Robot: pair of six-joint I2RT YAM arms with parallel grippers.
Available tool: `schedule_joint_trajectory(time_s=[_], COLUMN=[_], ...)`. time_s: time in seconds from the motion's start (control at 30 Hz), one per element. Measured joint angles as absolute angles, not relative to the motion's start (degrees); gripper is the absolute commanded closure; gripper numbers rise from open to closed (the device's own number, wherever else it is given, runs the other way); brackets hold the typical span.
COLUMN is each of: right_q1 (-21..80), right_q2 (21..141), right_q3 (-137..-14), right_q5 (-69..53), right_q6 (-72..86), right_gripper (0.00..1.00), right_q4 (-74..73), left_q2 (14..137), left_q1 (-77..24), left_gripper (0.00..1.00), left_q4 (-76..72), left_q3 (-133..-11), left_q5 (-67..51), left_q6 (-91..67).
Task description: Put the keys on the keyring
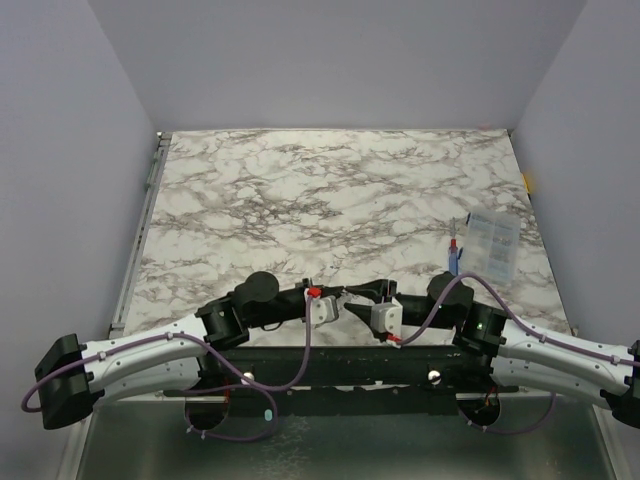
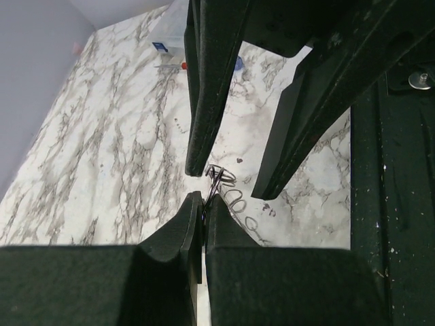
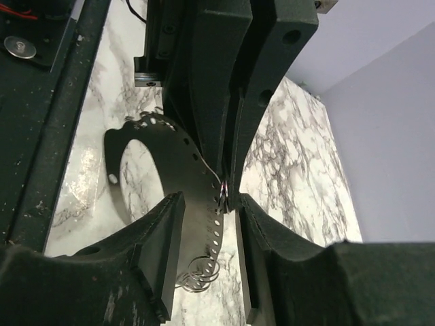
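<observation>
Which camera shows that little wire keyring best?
The left wrist view: the keyring shows as thin wire loops held in the left gripper's fingertips. The right wrist view catches only a bit of it, low down beside the grey disc. From the top it's too small to make out.

Left tool, right tool tip to tip; open table beyond; packet far right

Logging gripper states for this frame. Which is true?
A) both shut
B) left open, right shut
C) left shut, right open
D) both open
C: the left gripper has its fingertips pressed together on a thin wire loop, while the right gripper facing it shows a clear gap between its fingers.
</observation>
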State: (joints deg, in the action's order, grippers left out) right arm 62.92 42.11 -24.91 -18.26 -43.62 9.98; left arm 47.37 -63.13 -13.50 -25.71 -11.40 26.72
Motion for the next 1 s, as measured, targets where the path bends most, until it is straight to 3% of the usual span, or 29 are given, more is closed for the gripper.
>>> schedule_joint_trajectory(time_s=[0.27, 1.0], right_q1=[62.89, 62.89], right_q2=[42.09, 47.29], right_q3=[-24.91, -26.00], right_q5=[-15.20, -12.75], right_q6=[-44.86, -46.17], right_gripper=[0.56, 0.74], right_q4=[8.78, 8.69], left_q2=[49.65, 52.05], left_q1=[-63.13, -63.11], left_gripper=[1.00, 1.00], left_q4=[-11.16, -9.23], left_q3=[-26.26, -27.49], left_q5=[-10.57, -9.47], left_q6=[27.11, 27.44])
